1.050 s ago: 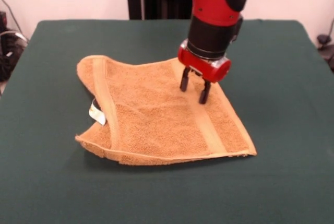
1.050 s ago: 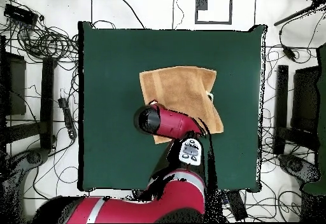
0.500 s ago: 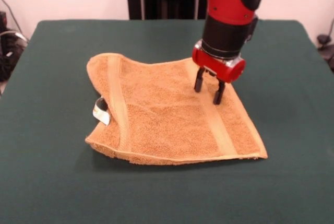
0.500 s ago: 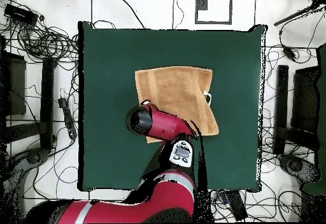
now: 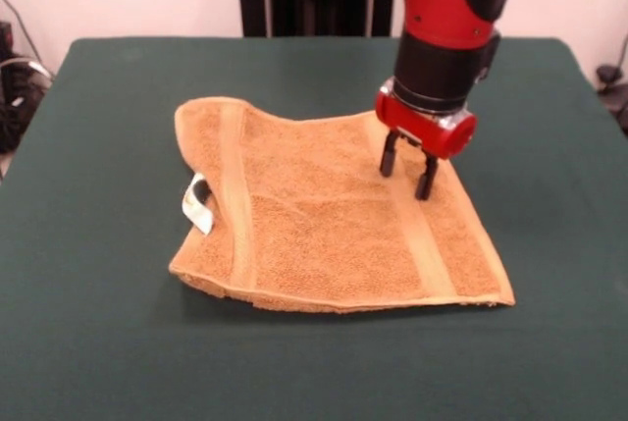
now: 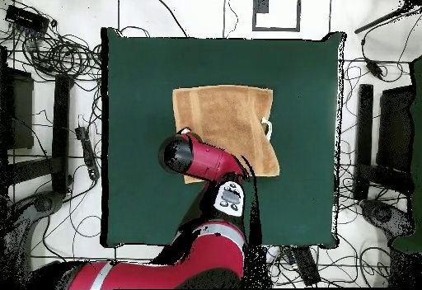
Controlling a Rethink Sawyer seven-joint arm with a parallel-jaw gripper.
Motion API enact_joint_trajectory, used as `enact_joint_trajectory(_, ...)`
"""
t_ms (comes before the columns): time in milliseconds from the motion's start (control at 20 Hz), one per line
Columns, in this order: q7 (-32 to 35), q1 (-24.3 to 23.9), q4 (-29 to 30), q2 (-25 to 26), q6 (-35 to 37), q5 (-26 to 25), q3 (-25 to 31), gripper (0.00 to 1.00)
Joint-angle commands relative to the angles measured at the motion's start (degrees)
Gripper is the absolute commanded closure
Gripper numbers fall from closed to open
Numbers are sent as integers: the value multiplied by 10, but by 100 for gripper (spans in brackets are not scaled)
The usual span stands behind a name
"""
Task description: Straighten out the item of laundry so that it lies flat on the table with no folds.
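The towel [image 5: 334, 220] lies mid-counter [image 5: 88, 342], doubled over, and over the last second it has slid bodily toward the right of the front view, dragged by the tool [image 5: 410, 168]. The fingers are parted, tips pressing on the far right band, gripping nothing (the fold remains, so little is gained).

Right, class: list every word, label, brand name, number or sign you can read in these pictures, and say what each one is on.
None can be read.
Tag on the towel: white, any print too small to read.
Panel on the arm, overhead view: pale face with dark marks, too blurred to read.
Gripper, table: no lettering visible.
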Motion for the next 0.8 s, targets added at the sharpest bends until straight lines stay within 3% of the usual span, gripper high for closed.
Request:
enact_joint_trajectory(50, 165, 59, 33, 37, -31, 71, 92, 0)
enact_joint_trajectory(800, 156, 111, 18, 38, -2, 139, 62, 0)
